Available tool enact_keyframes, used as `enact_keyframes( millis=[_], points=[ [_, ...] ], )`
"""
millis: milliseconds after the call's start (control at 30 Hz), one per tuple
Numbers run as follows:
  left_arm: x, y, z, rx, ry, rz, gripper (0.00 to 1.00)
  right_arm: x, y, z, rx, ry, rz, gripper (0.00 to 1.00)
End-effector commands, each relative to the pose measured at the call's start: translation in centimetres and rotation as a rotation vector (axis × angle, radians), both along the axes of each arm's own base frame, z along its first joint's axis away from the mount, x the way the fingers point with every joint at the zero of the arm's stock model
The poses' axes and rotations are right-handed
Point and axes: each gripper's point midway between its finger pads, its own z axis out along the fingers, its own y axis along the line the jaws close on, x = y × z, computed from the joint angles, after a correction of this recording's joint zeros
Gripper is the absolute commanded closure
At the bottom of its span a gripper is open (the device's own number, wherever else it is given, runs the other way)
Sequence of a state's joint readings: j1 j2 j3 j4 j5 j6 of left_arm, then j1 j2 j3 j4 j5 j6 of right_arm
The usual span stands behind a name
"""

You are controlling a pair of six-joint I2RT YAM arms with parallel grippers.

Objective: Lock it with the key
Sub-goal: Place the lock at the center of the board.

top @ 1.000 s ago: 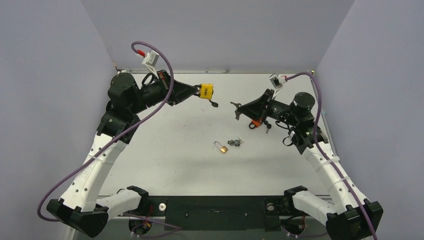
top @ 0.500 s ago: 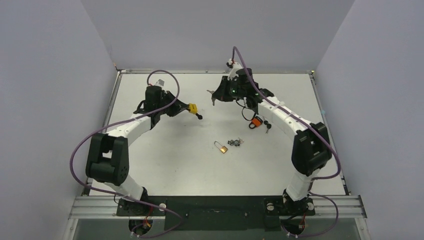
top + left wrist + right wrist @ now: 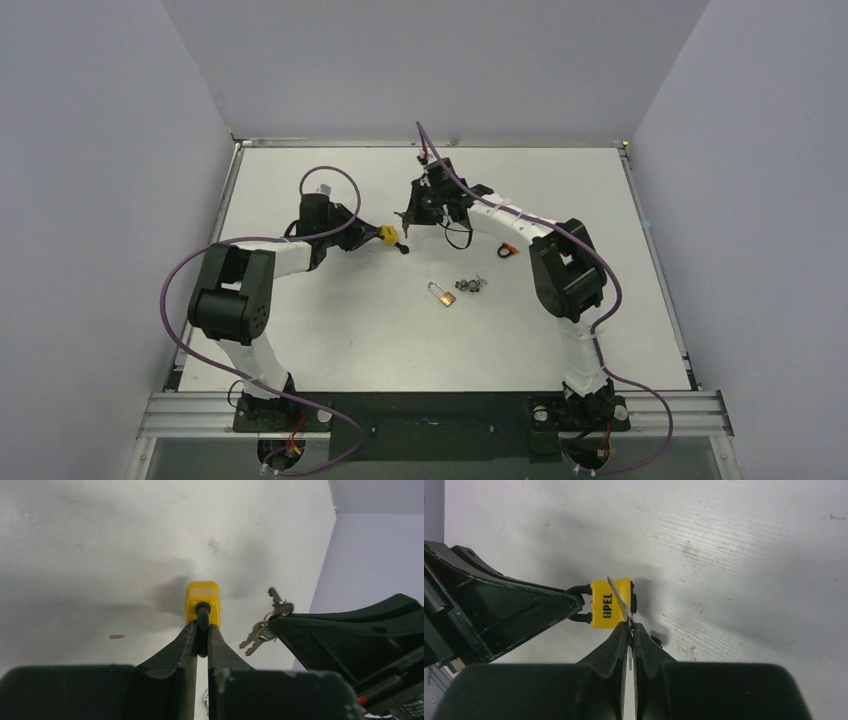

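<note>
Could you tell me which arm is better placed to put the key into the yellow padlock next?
Right: the right gripper pinches the key, its tip near the yellow padlock, which the left gripper holds by the shackle.

**Legible Markings**

1. Yellow padlock: one marking can be read. Black capitals "OPEL" are printed on the broad yellow face, near the end where the shackle enters. In the right wrist view the word appears turned a quarter-turn. The key blade crosses the face just right of the lettering without covering it.
2. Same padlock, top external and left wrist views: no lettering can be read.
3. Label: white print on the black housing at the lower right edge of the left wrist view. It is too small to read.
</note>
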State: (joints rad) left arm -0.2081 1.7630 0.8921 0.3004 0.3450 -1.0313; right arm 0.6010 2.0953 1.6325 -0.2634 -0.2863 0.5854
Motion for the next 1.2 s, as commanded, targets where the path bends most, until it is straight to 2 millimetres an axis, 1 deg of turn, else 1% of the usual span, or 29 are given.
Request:
enact_keyframes(
  millis=[0, 67, 167, 267, 367, 400, 433, 467, 533, 567, 600, 633, 667, 800, 833, 867, 900, 933, 967, 1000, 1033, 1067, 1100, 1133, 1167],
  points=[
    [0.2, -0.2, 0.2, -0.050, -0.031, 0.002, 1.00, 0.7, 1.2, 1.0, 0.003, -0.040, -0.022, 1.00],
    [-0.2, -0.1, -0.9, -0.037, 0.007, 0.009, 1.00, 0.5, 1.4, -0.2, -0.017, -0.023, -0.022, 1.00],
    [-0.7, 0.4, -2.3, -0.008, 0.071, 0.025, 1.00, 0.2, 1.7, -1.3, -0.041, -0.009, -0.022, 1.00],
    [-1.6, 1.6, -4.3, 0.062, 0.171, 0.067, 1.00, 0.1, 1.4, -2.4, -0.068, 0.007, -0.032, 1.00],
    [-2.2, 2.9, -5.7, 0.136, 0.241, 0.113, 1.00, 0.3, 0.8, -3.2, -0.093, 0.013, -0.050, 1.00],
    [-2.6, 3.1, -6.1, 0.154, 0.270, 0.111, 1.00, 0.4, 0.7, -3.3, -0.098, 0.016, -0.051, 1.00],
    [-2.6, 3.3, -6.5, 0.166, 0.279, 0.116, 1.00, 0.4, 0.7, -3.3, -0.101, 0.016, -0.051, 1.00],
    [-3.2, 3.5, -7.0, 0.181, 0.311, 0.112, 0.99, 0.4, 0.7, -3.4, -0.106, 0.019, -0.047, 1.00],
    [-3.6, 3.8, -7.5, 0.202, 0.341, 0.120, 0.88, 0.3, 0.8, -3.6, -0.115, 0.021, -0.041, 0.98],
    [-3.6, 4.0, -7.7, 0.211, 0.345, 0.123, 0.85, 0.2, 0.8, -3.7, -0.118, 0.022, -0.039, 0.97],
    [-3.8, 4.1, -7.7, 0.219, 0.353, 0.125, 0.77, 0.2, 0.8, -3.8, -0.120, 0.026, -0.039, 0.93],
    [-3.9, 4.3, -7.8, 0.230, 0.361, 0.127, 0.74, 0.2, 0.9, -3.9, -0.122, 0.028, -0.038, 0.91],
    [-3.9, 4.3, -7.6, 0.234, 0.358, 0.127, 0.70, 0.2, 0.8, -4.1, -0.125, 0.030, -0.037, 0.88],
    [-3.7, 4.6, -6.4, 0.261, 0.334, 0.127, 0.64, -0.2, 1.1, -4.1, -0.126, 0.029, -0.028, 0.77],
    [-3.7, 4.8, -6.2, 0.279, 0.333, 0.124, 0.63, -0.2, 1.2, -3.9, -0.126, 0.024, -0.026, 0.72],
    [-3.5, 5.0, -5.6, 0.293, 0.317, 0.133, 0.62, -0.3, 1.3, -3.8, -0.127, 0.023, -0.024, 0.69],
    [-3.6, 5.0, -5.1, 0.310, 0.311, 0.125, 0.61, -0.2, 1.4, -3.5, -0.128, 0.015, -0.024, 0.64],
    [-3.4, 5.2, -4.2, 0.324, 0.287, 0.131, 0.60, -0.3, 1.4, -3.3, -0.130, 0.010, -0.023, 0.61],
    [-3.4, 5.1, -3.6, 0.343, 0.276, 0.121, 0.60, -0.2, 1.3, -2.6, -0.134, -0.003, -0.027, 0.56],
    [-3.2, 5.3, -2.6, 0.359, 0.249, 0.126, 0.59, -0.3, 1.3, -2.2, -0.136, -0.013, -0.027, 0.53],
    [-3.3, 5.1, -1.7, 0.386, 0.232, 0.106, 0.58, -0.2, 1.0, -1.4, -0.137, -0.028, -0.038, 0.47],
    [-3.2, 5.2, -0.5, 0.407, 0.202, 0.113, 0.57, -0.2, 0.8, -0.7, -0.136, -0.040, -0.044, 0.44],
    [-3.3, 4.8, 0.5, 0.436, 0.179, 0.086, 0.56, -0.1, 0.5, 0.6, -0.131, -0.064, -0.058, 0.36],
    [-3.2, 4.2, 2.2, 0.458, 0.125, 0.064, 0.55, -0.2, 0.2, 1.4, -0.130, -0.078, -0.061, 0.32],
    [-3.4, 3.9, 3.6, 0.465, 0.090, 0.052, 0.54, -0.3, -0.2, 2.9, -0.121, -0.104, -0.071, 0.26]
  ],
)
